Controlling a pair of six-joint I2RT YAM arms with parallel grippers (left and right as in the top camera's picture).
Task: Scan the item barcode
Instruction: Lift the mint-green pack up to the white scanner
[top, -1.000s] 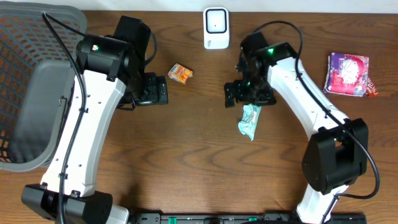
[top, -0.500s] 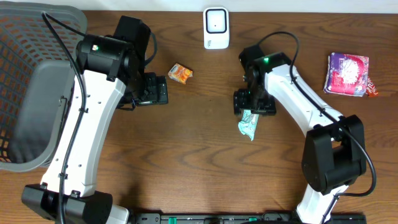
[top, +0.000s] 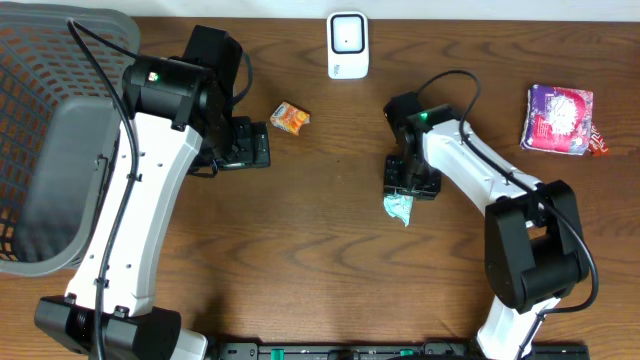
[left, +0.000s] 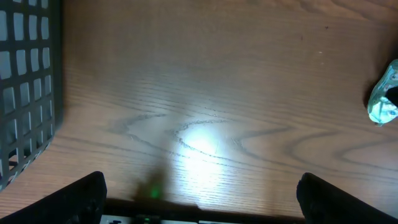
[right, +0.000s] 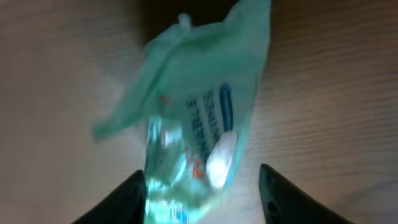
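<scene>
The left gripper (left: 202, 193) hangs wide open and empty, while the right gripper (right: 204, 193) straddles the green packet (right: 199, 99) between its fingertips, clamped or not one cannot tell, and a shallow pinch might let the crinkly film slip.

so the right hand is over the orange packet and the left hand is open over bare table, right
Not quite. The right hand is over the green packet, not the orange packet, which lies apart near the left arm; the overhead view shows it. The left hand is indeed open over bare table.
</scene>
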